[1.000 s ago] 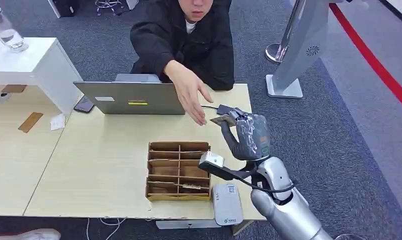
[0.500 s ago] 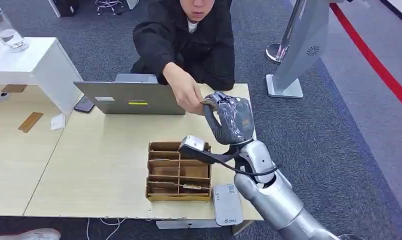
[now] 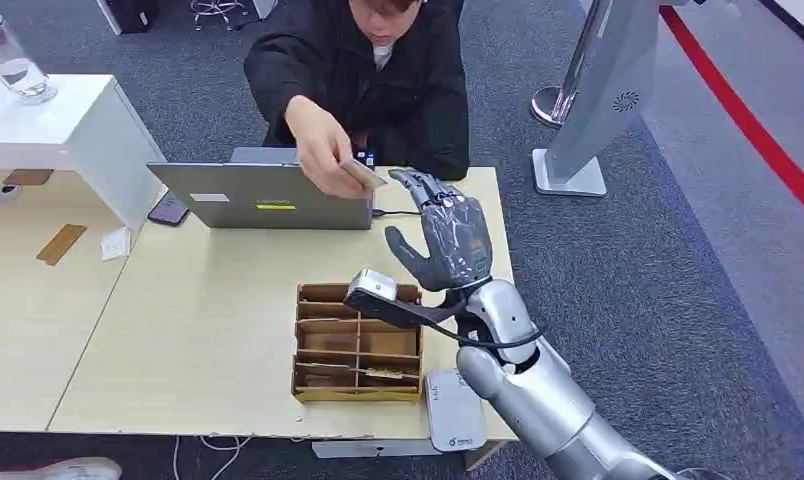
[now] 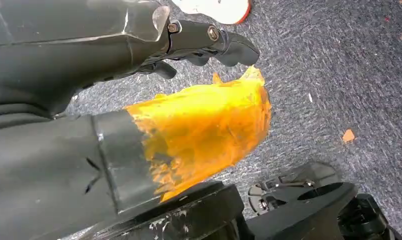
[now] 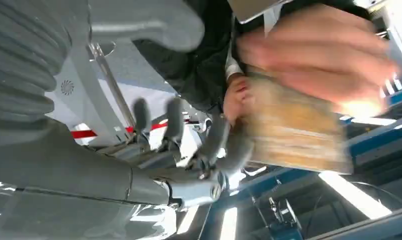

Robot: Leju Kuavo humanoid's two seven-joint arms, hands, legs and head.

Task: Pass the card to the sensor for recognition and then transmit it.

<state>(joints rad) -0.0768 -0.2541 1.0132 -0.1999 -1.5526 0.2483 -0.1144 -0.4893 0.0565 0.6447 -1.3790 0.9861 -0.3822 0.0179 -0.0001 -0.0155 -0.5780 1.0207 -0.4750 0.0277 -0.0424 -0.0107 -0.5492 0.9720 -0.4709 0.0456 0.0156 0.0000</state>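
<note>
the card (image 3: pixel 363 174) now sits pinched in the person's hand (image 3: pixel 323 155), lifted above the laptop (image 3: pixel 263 196) at the far edge of the table (image 3: pixel 178 330), just beside the fingertips of the robot's right hand (image 3: pixel 443 240) but apart from them, so the handover looks finished and the step in hand is judged to be the release and retreat. to do this well the right hand ought to keep its fingers spread, draw straight back toward the robot's side without sweeping sideways into the person's hand or the laptop lid, and clear the divided cardboard tray (image 3: pixel 358 342) and the white card reader (image 3: pixel 453 408) near the table's front edge as it comes down. the right hand stands upright with the palm turned toward the person, fingers (image 3: pixel 418 183) wide and fanned, thumb out to the side, holding nothing and touching nothing that can be seen; the right wrist view agrees, showing its dark fingers (image 5: pixel 174 120) splayed with the blurred card (image 5: pixel 294 130) and the person's hand (image 5: pixel 314 60) beyond them. the left hand (image 4: pixel 139 130) hangs over grey carpet in the left wrist view, its thumb wrapped in orange and the darker fingers (image 4: pixel 224 45) curled a little with nothing between them, though how far apart they are i cannot tell for sure
</note>
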